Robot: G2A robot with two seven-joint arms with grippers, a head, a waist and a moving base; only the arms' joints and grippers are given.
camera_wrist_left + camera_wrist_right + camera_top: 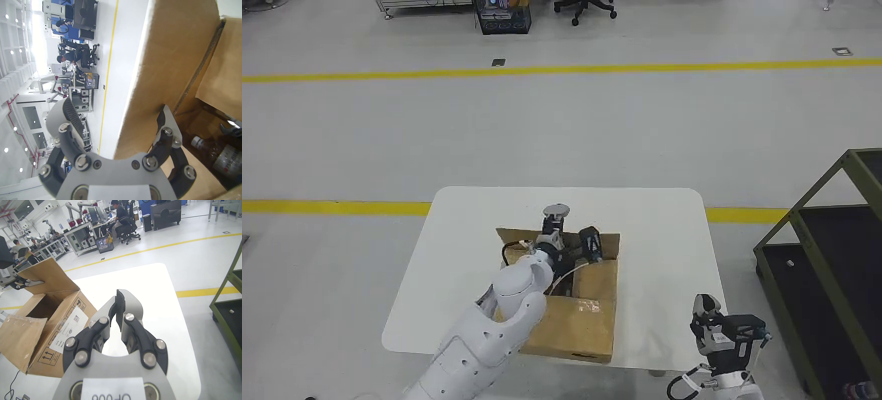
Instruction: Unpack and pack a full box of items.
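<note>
Evidently the unpacking is only at its opening stage. The brown cardboard box [577, 330] stands in the middle of the white round-cornered table [662, 225] with its contents inside, and the left gripper [113, 109] is at the upright far flap [170, 56]. Its jaws are spread: one sits on the outer side of the flap, well clear of it, and the other on the inner side against the cardboard, so the flap lies between them unclamped. The right gripper [117, 308] hangs over the table's near right corner, apart from the box, its pads pressed together on nothing.

By my judgement, the next move calls either for closing on the flap and folding it outward, or for drawing clear and going down into the box for an item. Either way, the cardboard edge could catch the inner jaw.

The left wrist view looks down past the flap into the box, where a clear plastic bottle with a white cap [196, 141] and a grey metal wrench [230, 129] lie at the bottom. The right wrist view gives the outside instead: a white paper label [70, 328] on the box wall and a creased near flap [24, 323] sagging over the opening. The top view places the box between the two arms.
</note>
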